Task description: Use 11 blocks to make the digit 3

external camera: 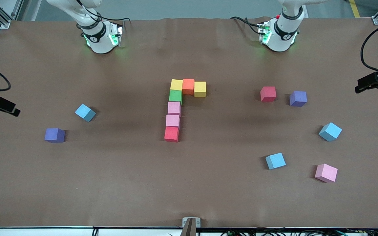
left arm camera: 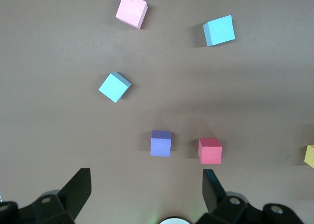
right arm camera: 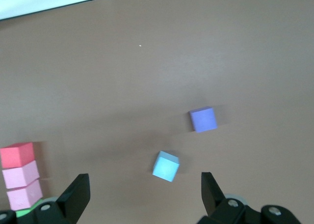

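Foam blocks, seven joined (external camera: 176, 108): top row and spine of the 3. Loose red block (external camera: 268, 94) awaits. Left gripper (left arm camera: 147, 197), right gripper (right arm camera: 142, 199): wide, empty, waiting above desk (external camera: 189, 183).

The brown paper-covered tabletop (external camera: 110, 183) is occupied by small matte foam cubes (external camera: 175, 108): seven joined, seven scattered.

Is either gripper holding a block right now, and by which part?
Nothing is held. The left gripper and right gripper are both open and empty.
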You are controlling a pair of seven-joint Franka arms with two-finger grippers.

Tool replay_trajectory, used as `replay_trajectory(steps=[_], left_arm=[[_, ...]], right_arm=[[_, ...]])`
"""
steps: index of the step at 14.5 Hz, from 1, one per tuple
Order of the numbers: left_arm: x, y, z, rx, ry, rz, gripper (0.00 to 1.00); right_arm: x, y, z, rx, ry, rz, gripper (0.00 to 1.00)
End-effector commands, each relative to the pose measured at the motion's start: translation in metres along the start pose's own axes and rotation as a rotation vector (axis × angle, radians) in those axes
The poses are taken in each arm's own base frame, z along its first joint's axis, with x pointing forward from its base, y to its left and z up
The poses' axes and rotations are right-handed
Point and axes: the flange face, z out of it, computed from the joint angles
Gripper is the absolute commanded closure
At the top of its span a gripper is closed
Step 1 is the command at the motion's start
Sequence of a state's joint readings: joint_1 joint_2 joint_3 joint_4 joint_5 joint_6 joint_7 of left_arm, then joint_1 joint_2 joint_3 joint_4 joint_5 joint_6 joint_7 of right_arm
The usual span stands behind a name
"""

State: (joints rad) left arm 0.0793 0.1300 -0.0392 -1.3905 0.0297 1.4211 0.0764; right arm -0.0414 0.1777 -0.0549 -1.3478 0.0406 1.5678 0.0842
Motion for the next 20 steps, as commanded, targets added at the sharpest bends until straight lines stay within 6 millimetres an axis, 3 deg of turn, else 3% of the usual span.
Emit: replay_trajectory(steps=[1, 5, 9, 11, 13, 15, 17, 20], left_arm=[[-0.004, 0.002, -0.005, 0.018, -0.002, 0.008, 0.00], [-0.004, 0.031, -0.011, 0.022, 0.013, 0.058, 0.00], [-0.004, 0.033, -0.016, 0.011, 0.029, 0.041, 0.00], [-0.006, 0.023, -0.019, 0.013, 0.034, 0.048, 0.00], [-0.009, 0.022, -0.022, 0.017, 0.037, 0.037, 0.00], [-0.021, 0.025, -0.039, 0.032, 0.065, 0.050, 0.00], [-0.034, 0.030, -0.046, 0.040, 0.068, 0.052, 0.00], [-0.044, 0.045, -0.033, 0.038, 0.028, 0.037, 0.00]], right_arm=[[-0.022, 0.003, -0.005, -0.015, 0.008, -0.029, 0.00], [-0.037, 0.007, -0.004, -0.013, -0.003, -0.042, 0.00], [-0.053, 0.014, 0.003, -0.005, 0.023, -0.082, 0.00], [-0.062, 0.016, 0.008, 0.001, 0.051, -0.082, 0.00], [-0.063, 0.017, 0.005, -0.001, 0.051, -0.100, 0.00], [-0.061, 0.020, 0.005, -0.003, 0.050, -0.142, 0.00], [-0.055, 0.019, -0.008, -0.004, 0.074, -0.162, 0.00], [-0.058, 0.023, -0.014, -0.006, 0.061, -0.160, 0.00]])
